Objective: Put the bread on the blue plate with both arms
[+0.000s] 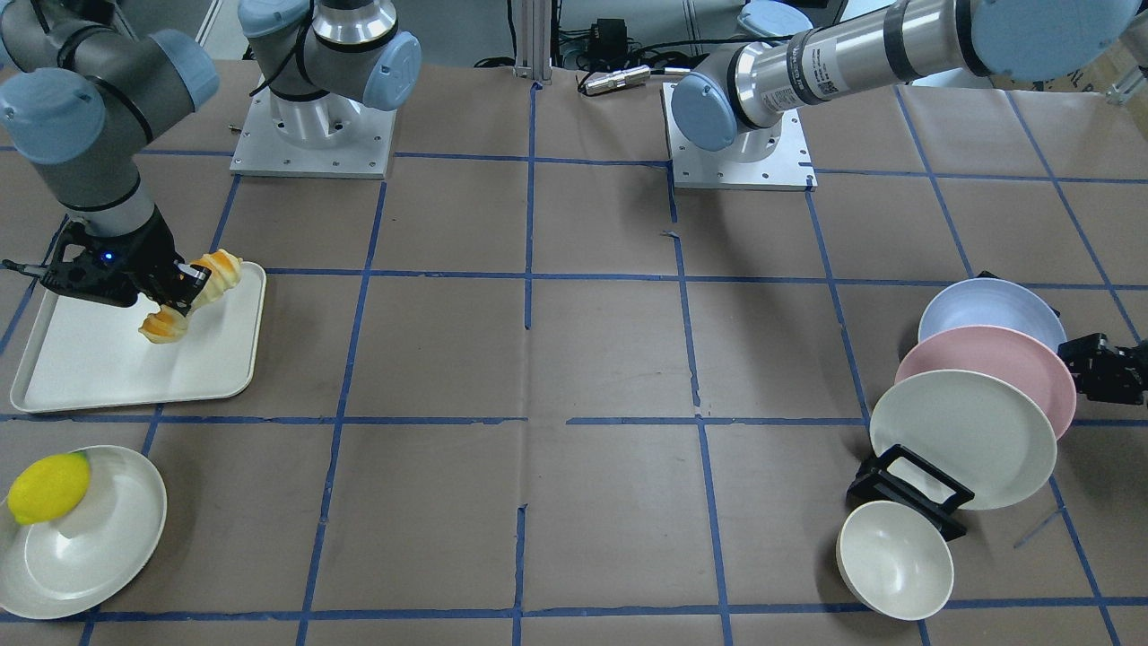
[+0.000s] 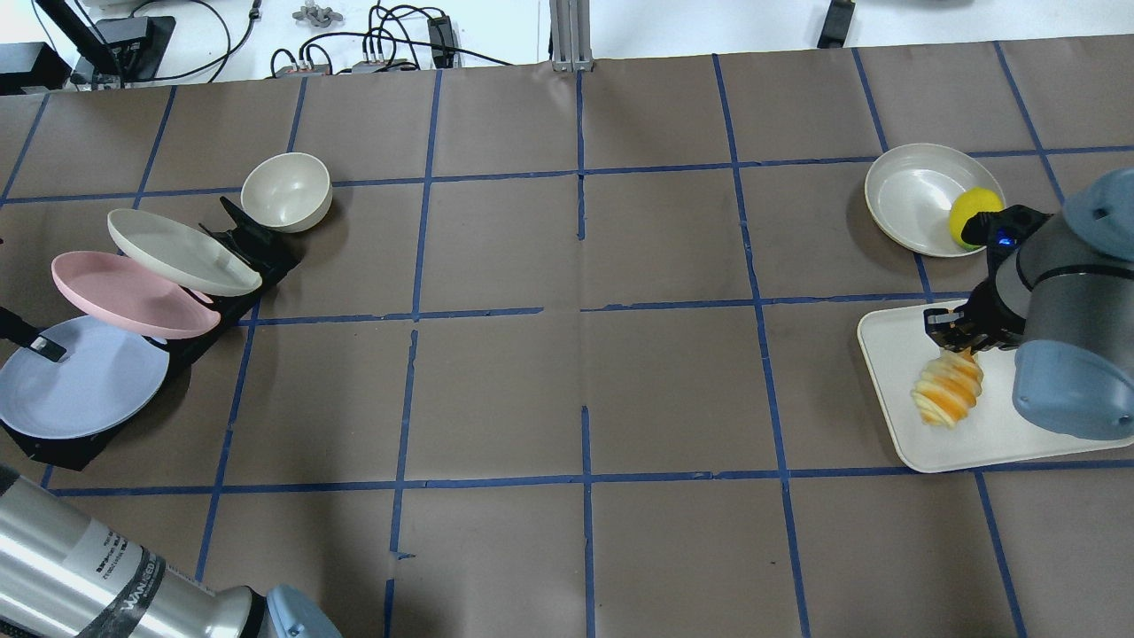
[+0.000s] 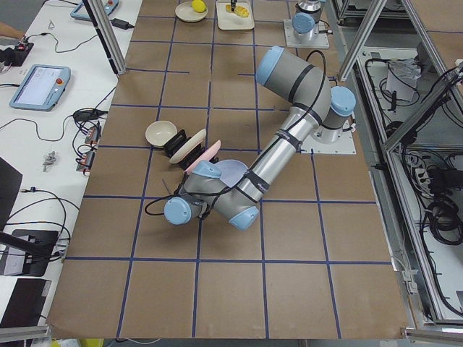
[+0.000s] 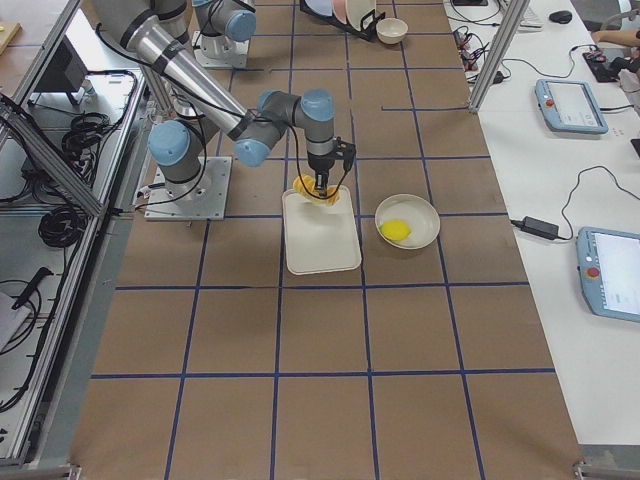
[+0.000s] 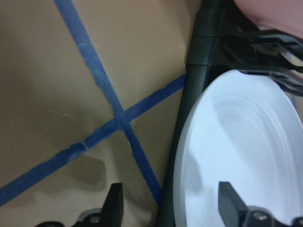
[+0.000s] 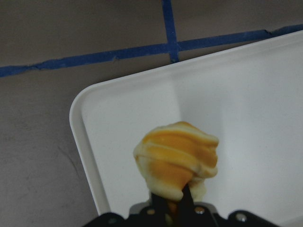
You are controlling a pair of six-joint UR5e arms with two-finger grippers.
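**Meanwhile, one arm has the bread and the other is at the plate**

Seen from overhead, the bread is at about 3 o'clock on the worktop, over the near-left part of a white tray; the right tool is clamped narrow across its middle, so both striped ends stick out and the soft roll tilts, one end down toward the tray; whether that end touches the tray I cannot tell. Gripping it mid-length looks sensible, since a floppy roll held by one end would droop.

At about 9 o'clock the blue plate leans in the end slot of a black rack, with a pink plate and a cream plate stacked behind it toward 1 o'clock, and a bowl beyond them. The left tool is spread wide and straddles the plate's rim, one finger over the plate's face, the other outside the edge; it grips nothing yet. A thin, shallow rim is probably the only purchase a leaning plate offers.

By my reckoning the task is at an early stage; the plate has to come out of the rack and lie flat before the bread can cross the worktop. A lemon sits on another cream plate, at about 2 o'clock, and plays no part.
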